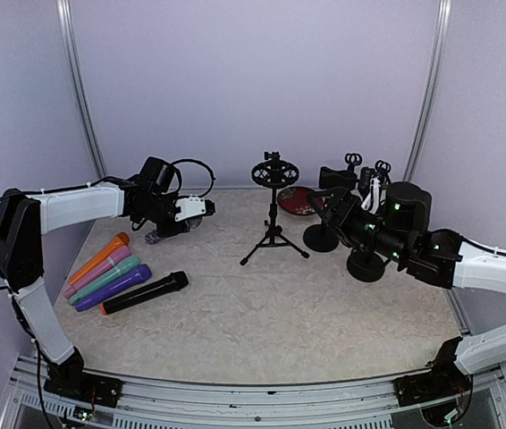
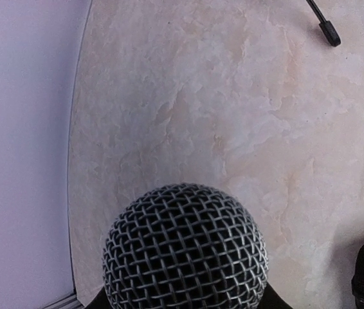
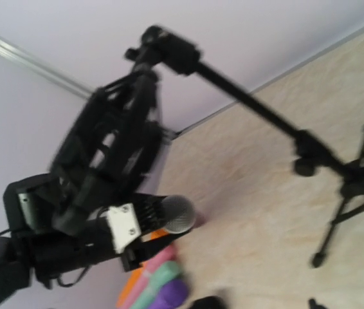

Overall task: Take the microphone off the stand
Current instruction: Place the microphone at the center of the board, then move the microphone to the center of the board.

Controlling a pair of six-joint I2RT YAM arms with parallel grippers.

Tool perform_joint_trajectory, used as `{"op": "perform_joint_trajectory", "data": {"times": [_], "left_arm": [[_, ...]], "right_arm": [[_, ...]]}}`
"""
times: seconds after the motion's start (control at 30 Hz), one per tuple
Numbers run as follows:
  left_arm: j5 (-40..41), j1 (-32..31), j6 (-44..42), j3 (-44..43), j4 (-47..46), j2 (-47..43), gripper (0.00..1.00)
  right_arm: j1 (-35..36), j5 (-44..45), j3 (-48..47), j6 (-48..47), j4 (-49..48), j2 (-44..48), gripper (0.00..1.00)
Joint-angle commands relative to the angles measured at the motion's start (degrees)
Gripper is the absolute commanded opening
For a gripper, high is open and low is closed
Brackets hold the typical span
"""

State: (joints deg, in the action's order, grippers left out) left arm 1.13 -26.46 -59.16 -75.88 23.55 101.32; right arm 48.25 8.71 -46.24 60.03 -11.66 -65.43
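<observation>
Near edge, left side: a row of spare mics lies flat: orange (image 1: 101,255), pink (image 1: 98,268), teal (image 1: 106,278), purple (image 1: 115,288), and a black one (image 1: 146,292) angled across the front.

Just behind them, the left gripper (image 1: 186,213) has its fingers clamped on the body of the mesh-head microphone (image 2: 185,248). The grille pokes out past the fingertips, low over the table (image 1: 262,313). Can't tell if it touches the surface.

It's well apart from the tripod stand (image 1: 274,234), and the shock mount (image 1: 274,172) on top looks empty. I'd call the removal done bar the set-down.

Right gripper (image 1: 335,207) sits right of the tripod, in among the round-base desk stands (image 1: 321,239). The wrist view is smeared, but two dark tips show apart at its bottom edge with nothing between them, so I read the fingers as spread and empty.

Risks:
- The round mic body will roll if released on the flat. The row of spares is close enough to get hit and scattered.
- If it's let go from height, the grille hits first and dents.
- The right arm is crowded by the desk stands and a tripod leg. A careless pull-back clips one and tips it. The tripod is light and top-heavy with that mount.
- The left arm's loose cable (image 1: 195,165) loops near the wrist and could snag on a swing.
</observation>
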Motion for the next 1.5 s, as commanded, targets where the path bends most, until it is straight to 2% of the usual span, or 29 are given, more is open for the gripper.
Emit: {"op": "perform_joint_trajectory", "data": {"times": [0.0, 0.2, 0.3, 0.53, 0.73, 0.9, 1.03, 1.1, 1.3, 1.47], "left_arm": [[2.46, -0.42, -0.03, -0.67, -0.06, 1.87, 0.32], [2.32, -0.40, 0.53, -0.30, 2.78, 3.97, 0.51], [1.95, -0.40, 0.94, 0.26, 3.38, 4.89, 0.57], [0.21, -1.30, 2.86, 0.66, 4.43, 6.73, 0.60], [-2.23, -1.25, 4.27, -0.90, 7.72, 5.53, 0.63], [-7.45, 0.89, 5.32, -4.11, 13.27, 5.78, 0.64], [-13.63, 4.51, 7.39, -10.34, 16.29, 6.05, 0.64], [-15.39, 6.34, 8.74, -13.87, 14.98, 6.98, 0.64], [-10.57, 9.12, 17.95, -26.69, 2.62, 16.96, 0.63], [-5.60, 8.92, 22.62, -39.75, 1.63, 30.19, 0.60]], "right_arm": [[0.57, 5.82, 4.46, -4.20, 3.25, 2.70, 0.78], [0.60, 8.61, 7.02, -6.55, 3.81, -0.60, 0.68], [0.55, 9.41, 7.04, -7.46, 2.78, -3.57, 0.66], [0.62, 8.28, 4.49, -9.70, -3.61, -12.48, 0.64], [0.57, 6.26, -2.18, -12.46, -7.66, -21.72, 0.64], [0.48, 4.73, -9.13, -14.26, -8.94, -29.35, 0.66], [0.03, 4.05, -9.68, -12.73, -10.75, -31.17, 0.66], [-0.02, 3.49, -8.97, -11.82, -11.33, -31.10, 0.66], [-0.02, 2.64, -5.28, -10.19, -11.60, -28.34, 0.66], [0.44, 3.19, -1.43, -9.53, -11.47, -24.03, 0.66]]}}
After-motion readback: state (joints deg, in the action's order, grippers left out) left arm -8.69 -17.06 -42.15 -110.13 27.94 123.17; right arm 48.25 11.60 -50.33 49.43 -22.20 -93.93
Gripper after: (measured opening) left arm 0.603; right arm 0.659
